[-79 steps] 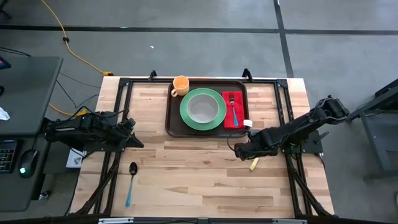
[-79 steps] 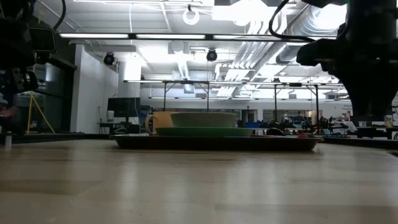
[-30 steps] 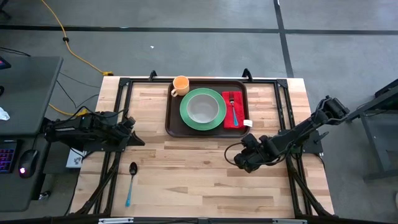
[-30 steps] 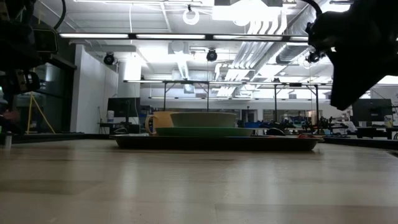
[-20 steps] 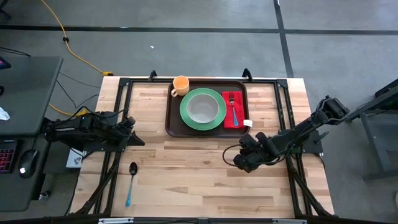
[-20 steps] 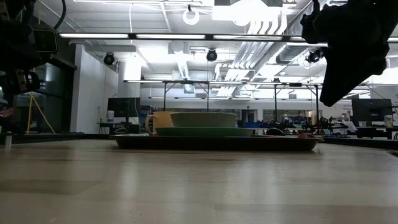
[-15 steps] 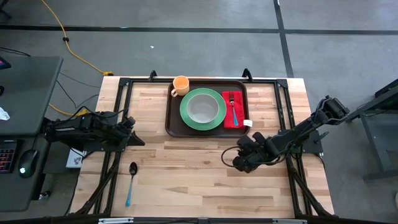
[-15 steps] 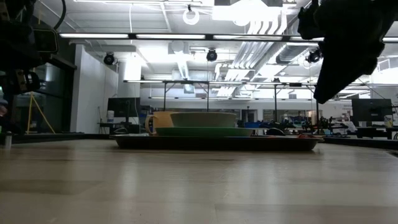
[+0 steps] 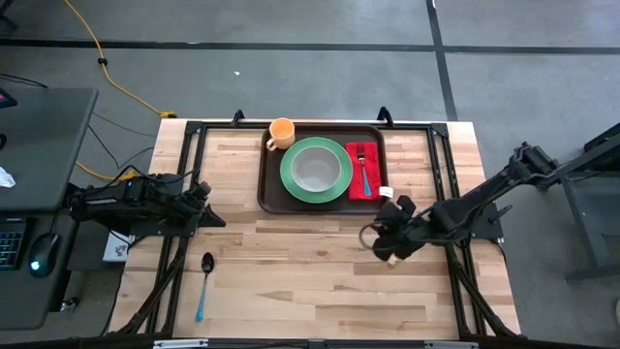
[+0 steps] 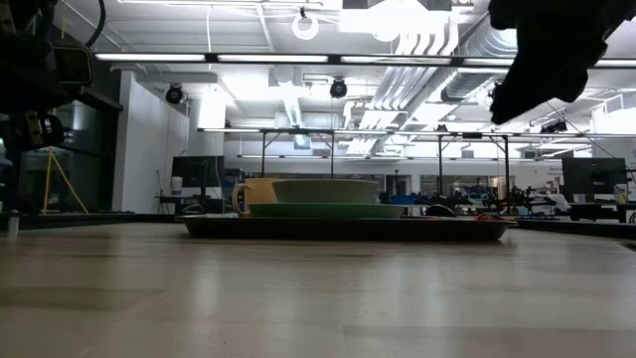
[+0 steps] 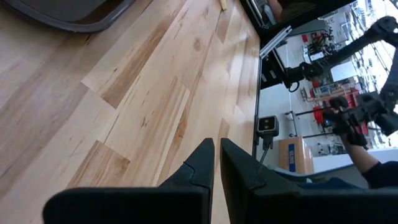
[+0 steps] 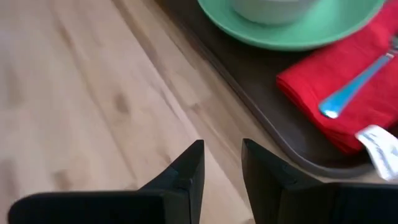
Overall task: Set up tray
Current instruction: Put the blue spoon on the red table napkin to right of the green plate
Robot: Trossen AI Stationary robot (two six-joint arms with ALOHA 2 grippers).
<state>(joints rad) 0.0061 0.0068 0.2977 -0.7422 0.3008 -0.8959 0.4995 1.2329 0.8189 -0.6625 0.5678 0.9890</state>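
Observation:
The dark brown tray (image 9: 272,189) lies at the table's far middle. On it are a green plate (image 9: 291,176) with a pale bowl (image 9: 316,170), an orange cup (image 9: 281,133) and a red napkin (image 9: 355,184) under a blue-handled fork (image 9: 364,174). My right gripper (image 9: 371,236) hovers just near of the tray's right near corner (image 12: 249,81), a little open and touching nothing. A blue-handled spoon (image 9: 203,281) lies flat on the table, near left. My left gripper (image 9: 215,221) waits at the left side, almost shut (image 11: 217,152).
A small cream-coloured piece (image 9: 392,257) lies on the wood beside my right gripper. A white tag (image 9: 386,192) sticks out at the napkin's near right corner (image 12: 379,146). Bare wood spreads between the tray and the near edge. Black frame rails run along both sides.
My right gripper has risen and drawn back toward the table's right and far side, closer to the tray's near right corner. The small cream-coloured piece, covered by the gripper a second ago, now shows on the table.

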